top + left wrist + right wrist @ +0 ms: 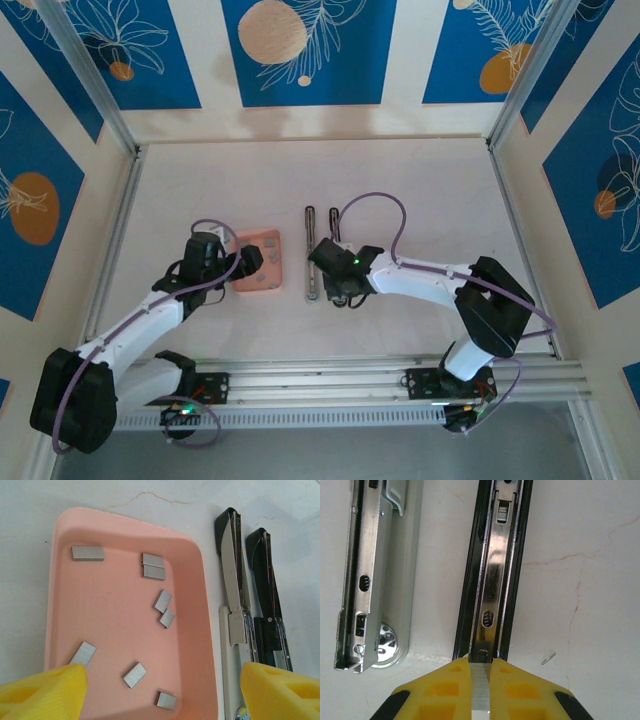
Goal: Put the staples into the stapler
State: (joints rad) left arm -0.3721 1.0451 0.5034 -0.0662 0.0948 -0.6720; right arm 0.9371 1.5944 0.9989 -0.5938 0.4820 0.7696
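The right gripper (480,664) is closed, and its yellow fingers (452,680) pinch a strip of staples (480,690) between them. The far end of this strip is at the near end of the stapler (495,580), exactly at the mouth of the shiny channel inside the black top arm. I cannot tell if it has already entered the channel.

The stapler lies opened flat on the white table (580,530), with its length running from near to far. The silver-white bar (380,580) lies just left of the black arm, and the two are parallel. A small loose bit of wire (548,658) lies on the table to the right of the black arm.

The left gripper (161,677) hangs with its jaws wide apart and holds nothing. Under it is the salmon-pink tray (60,590), which sits just left of the stapler. The staples (88,553) lie scattered flat on the floor of the tray, some touching in pairs and others apart.
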